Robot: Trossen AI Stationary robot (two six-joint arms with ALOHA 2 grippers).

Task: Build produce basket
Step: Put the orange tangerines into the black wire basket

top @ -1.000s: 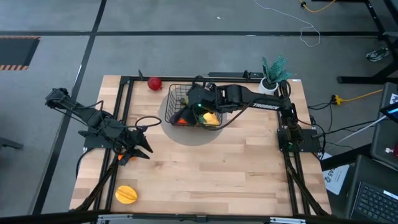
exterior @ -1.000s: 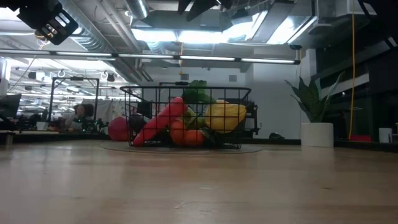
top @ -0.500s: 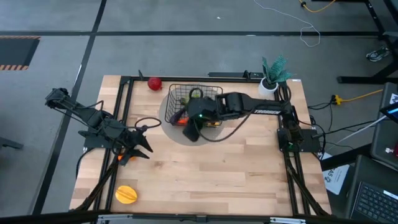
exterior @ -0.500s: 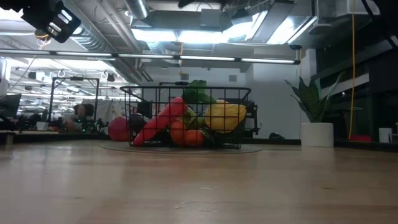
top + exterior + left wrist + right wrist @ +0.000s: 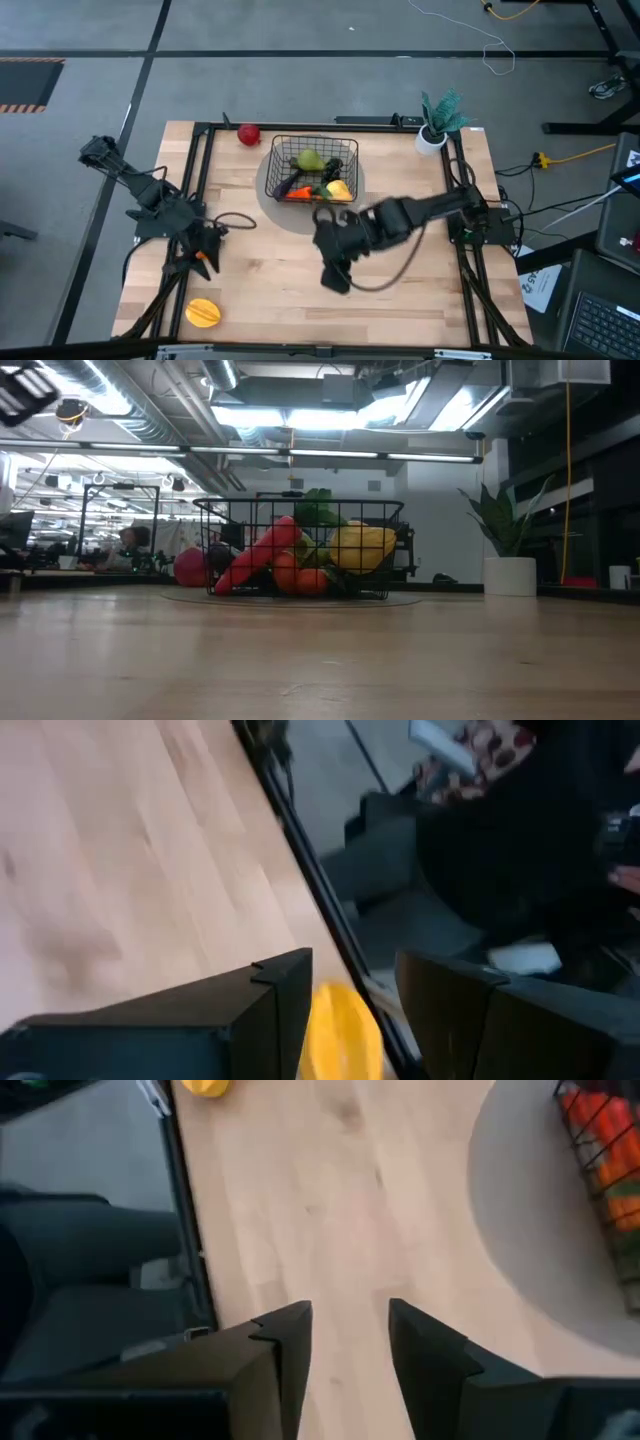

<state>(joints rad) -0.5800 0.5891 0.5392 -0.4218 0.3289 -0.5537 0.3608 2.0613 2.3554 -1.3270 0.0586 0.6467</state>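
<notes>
The black wire basket (image 5: 312, 170) stands on a grey round mat at the table's far middle. It holds a green pear, a carrot and yellow and orange pieces, and it also shows in the low view (image 5: 300, 550). A red apple (image 5: 248, 134) lies on the table to the basket's far left. A yellow-orange fruit (image 5: 203, 313) lies at the near left corner. My left gripper (image 5: 205, 250) is open above the table's left side and points at that fruit (image 5: 340, 1030). A small orange piece (image 5: 200, 258) shows by its fingers. My right gripper (image 5: 335, 275) is open and empty over the table's middle, nearer than the basket.
A white pot with a teal plant (image 5: 437, 125) stands at the far right corner. A black frame rail (image 5: 190, 200) runs along the table's left side and another along its right side. Bare wood lies between the basket and the near edge.
My right gripper has drawn back from over the basket toward the table's near edge and now hangs over bare wood. My left gripper has turned from pointing right to pointing at the near edge and has shifted slightly that way. The basket and its produce have stayed in place.
</notes>
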